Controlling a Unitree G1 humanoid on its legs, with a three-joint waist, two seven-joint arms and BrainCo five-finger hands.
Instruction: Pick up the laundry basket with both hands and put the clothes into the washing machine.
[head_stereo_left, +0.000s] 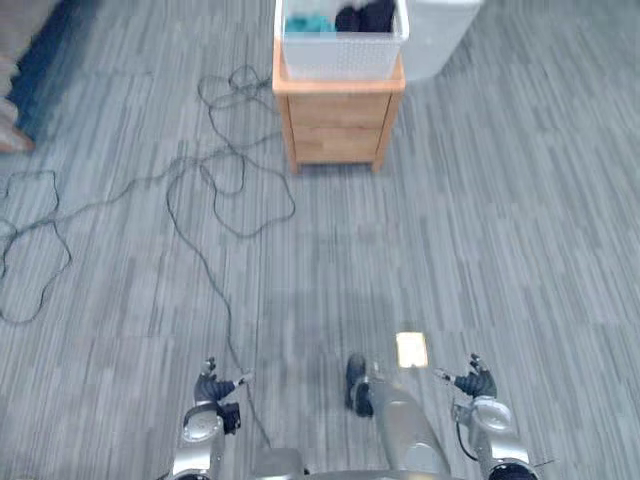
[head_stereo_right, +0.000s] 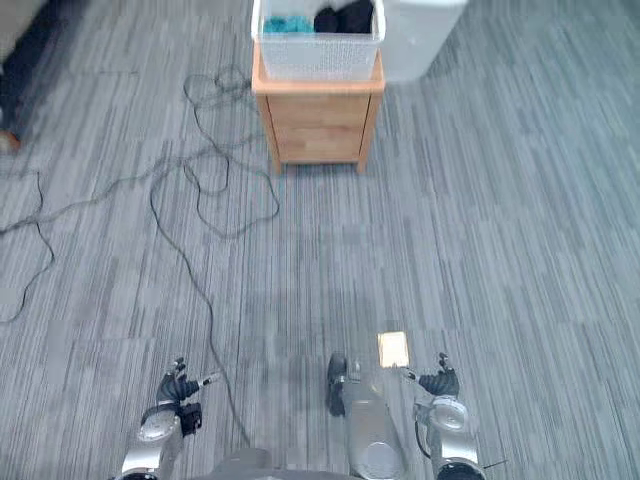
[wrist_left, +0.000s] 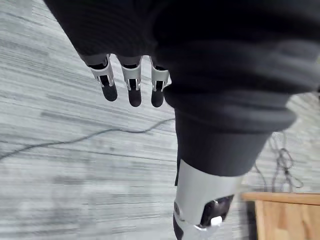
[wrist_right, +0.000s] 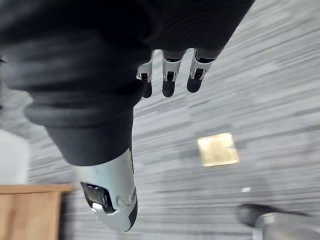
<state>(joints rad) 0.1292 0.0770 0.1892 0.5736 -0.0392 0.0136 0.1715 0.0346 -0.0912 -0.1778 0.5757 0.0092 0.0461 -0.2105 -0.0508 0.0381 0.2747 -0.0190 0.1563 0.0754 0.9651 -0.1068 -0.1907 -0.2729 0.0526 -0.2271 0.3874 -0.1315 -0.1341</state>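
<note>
The laundry basket (head_stereo_left: 340, 55) is white with a pattern of small holes, and it stands on top of a small wooden cabinet (head_stereo_left: 338, 125) at the far side of the room, straight in front of the robot. Inside the basket lie the clothes: a teal piece (head_stereo_left: 310, 22) on the left and a dark piece (head_stereo_left: 365, 15) on the right, touching each other. Just behind the cabinet, on its right, stands a white thing (head_stereo_left: 440, 35); I cannot tell what it is.

Both hands are low and near the robot, well apart from the basket. The left hand (head_stereo_left: 212, 385) hangs over the grey carpet floor (head_stereo_left: 500, 220), its fingers (wrist_left: 134, 82) relaxed and almost straight, with nothing in them. The right hand (head_stereo_left: 476, 382) hangs in the same manner on the other side, its fingers (wrist_right: 169, 77) loose and empty. A small brass plate (head_stereo_left: 412, 349) is set in the floor near the right hand.
</note>
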